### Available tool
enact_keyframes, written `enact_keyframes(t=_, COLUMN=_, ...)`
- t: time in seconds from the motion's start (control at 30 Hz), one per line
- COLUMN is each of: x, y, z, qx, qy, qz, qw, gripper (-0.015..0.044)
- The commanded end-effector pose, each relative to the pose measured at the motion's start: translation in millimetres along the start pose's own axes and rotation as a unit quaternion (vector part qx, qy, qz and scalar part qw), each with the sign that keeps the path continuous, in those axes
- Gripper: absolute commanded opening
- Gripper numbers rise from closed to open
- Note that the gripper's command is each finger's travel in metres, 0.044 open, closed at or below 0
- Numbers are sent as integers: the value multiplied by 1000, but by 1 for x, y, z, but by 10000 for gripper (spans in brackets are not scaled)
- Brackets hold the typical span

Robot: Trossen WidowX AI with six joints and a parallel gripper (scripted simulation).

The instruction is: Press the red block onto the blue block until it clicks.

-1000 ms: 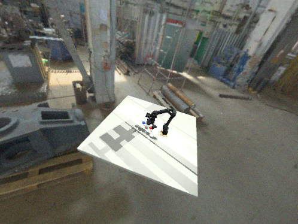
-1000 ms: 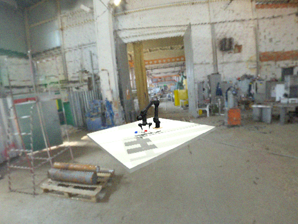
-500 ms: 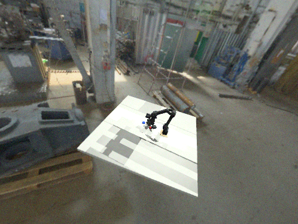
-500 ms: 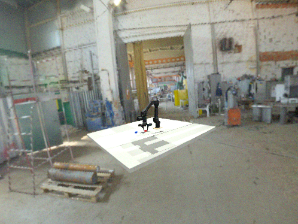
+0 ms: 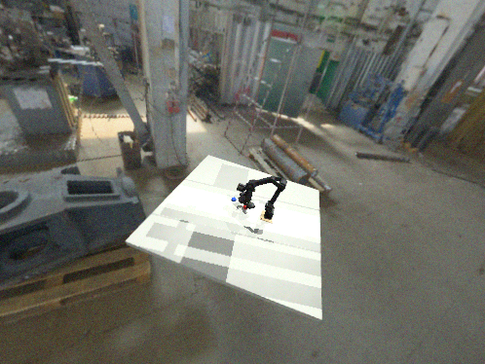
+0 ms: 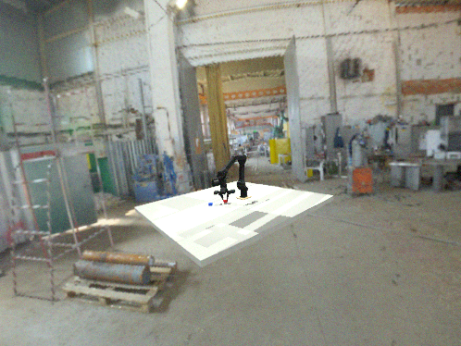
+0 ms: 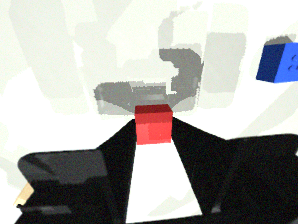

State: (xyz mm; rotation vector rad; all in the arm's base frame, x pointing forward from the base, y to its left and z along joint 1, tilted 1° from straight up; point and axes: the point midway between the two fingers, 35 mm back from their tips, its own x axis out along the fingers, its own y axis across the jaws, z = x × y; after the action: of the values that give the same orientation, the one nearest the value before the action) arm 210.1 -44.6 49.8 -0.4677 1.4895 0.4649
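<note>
Red block [image 6: 225,202] [image 7: 153,124] sits clasped between the two fingertips of the gripper [image 5: 246,204] [image 6: 225,199] [image 7: 152,121], at the white table [image 5: 278,287] [image 6: 185,227]; whether it touches the surface, I cannot tell. Near it, apart from the fingers, the blue block [image 5: 234,199] [image 6: 210,203] [image 7: 280,62] rests on the tabletop, cut off by the wrist view's right edge, with small round marks on one face.
</note>
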Motion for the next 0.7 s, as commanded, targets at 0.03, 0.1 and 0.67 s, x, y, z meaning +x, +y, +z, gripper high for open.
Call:
enact_keyframes(t=0.03, x=-20, y=-4, z=2, qx=1, qy=-3, qz=-7, qw=1000, gripper=0)
enact_keyframes(t=0.1, x=-29, y=-4, z=2, qx=1, qy=-3, qz=-7, qw=1000, gripper=0)
enact_keyframes(t=0.67, x=-108, y=4, z=-6, qx=1, qy=-2, qz=-6, qw=1000, gripper=0)
